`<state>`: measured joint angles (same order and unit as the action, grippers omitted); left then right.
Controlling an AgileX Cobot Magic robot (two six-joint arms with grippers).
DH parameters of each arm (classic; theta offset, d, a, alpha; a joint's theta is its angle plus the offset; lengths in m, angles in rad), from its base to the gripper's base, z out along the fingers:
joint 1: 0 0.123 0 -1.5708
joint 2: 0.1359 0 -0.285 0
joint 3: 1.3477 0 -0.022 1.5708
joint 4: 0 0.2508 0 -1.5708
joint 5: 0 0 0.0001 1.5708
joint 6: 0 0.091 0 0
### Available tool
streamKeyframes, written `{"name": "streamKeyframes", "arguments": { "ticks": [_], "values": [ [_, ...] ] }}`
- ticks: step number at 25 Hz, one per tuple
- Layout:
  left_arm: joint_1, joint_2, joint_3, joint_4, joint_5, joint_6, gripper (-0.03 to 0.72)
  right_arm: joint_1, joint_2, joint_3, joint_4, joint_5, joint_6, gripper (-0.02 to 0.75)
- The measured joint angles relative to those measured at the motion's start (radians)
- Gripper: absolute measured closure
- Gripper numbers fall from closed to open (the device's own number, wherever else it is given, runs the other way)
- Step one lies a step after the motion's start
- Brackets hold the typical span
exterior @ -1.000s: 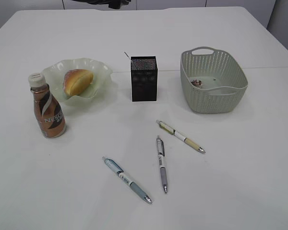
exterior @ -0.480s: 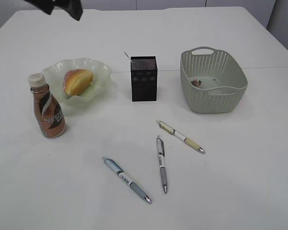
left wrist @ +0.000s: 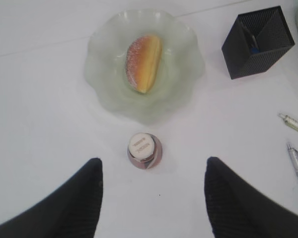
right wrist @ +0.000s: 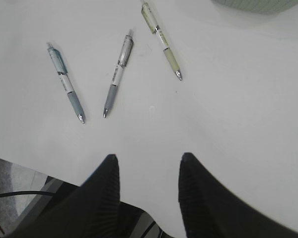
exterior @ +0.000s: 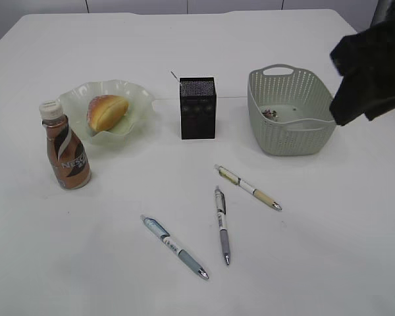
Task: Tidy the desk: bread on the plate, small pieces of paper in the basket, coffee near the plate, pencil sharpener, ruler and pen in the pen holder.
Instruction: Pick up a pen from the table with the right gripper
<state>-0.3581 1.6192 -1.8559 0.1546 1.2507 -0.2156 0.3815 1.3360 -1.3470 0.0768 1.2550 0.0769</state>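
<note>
Your desk (exterior: pixel 197 46) carries everything, so read it from the biggest thing down; the basket (exterior: pixel 291 123) sits at about two o'clock from the desk's middle with small scraps of paper (exterior: pixel 270 113) already lying in its bottom; the plate (exterior: pixel 141 102) sits at about ten o'clock with the bread (exterior: pixel 106 112) resting on it; the pen holder (exterior: pixel 197 108) stands upright at twelve o'clock, between plate and basket; the coffee (exterior: pixel 65 146) stands upright just beside the plate, at its seven o'clock.

By my reading those steps are done and the pens are what is left; three lie flat on the desk, well apart from the holder; the green pen (exterior: pixel 247 187) at five o'clock from the holder, the grey pen (exterior: pixel 221 225) near six o'clock, the blue pen (exterior: pixel 174 247) at seven o'clock; no ruler or sharpener shows on the open desk.

Your right pincer (right wrist: pixel 146 168) hovers to the right of the basket with its jaws spread and nothing between them; your left pincer (left wrist: pixel 154 173) hangs over the coffee, jaws also spread and empty.

Next, I judge, you bring the right pincer down onto the basket.
</note>
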Motion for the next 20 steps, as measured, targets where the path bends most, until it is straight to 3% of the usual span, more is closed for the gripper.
{"name": "streamKeyframes", "arguments": {
  "ticks": [8, 20],
  "values": [
    [0.04, -0.157, 0.0, 0.002, 0.013, 0.009, 0.27, 0.0, 0.273, -0.075, -0.061, -0.03, -0.088, 0.318],
    [0.04, -0.227, 0.0, 0.011, 0.019, 0.009, 0.275, 0.0, 0.664, -0.315, -0.061, -0.116, -0.306, 0.311]
  ]
}}
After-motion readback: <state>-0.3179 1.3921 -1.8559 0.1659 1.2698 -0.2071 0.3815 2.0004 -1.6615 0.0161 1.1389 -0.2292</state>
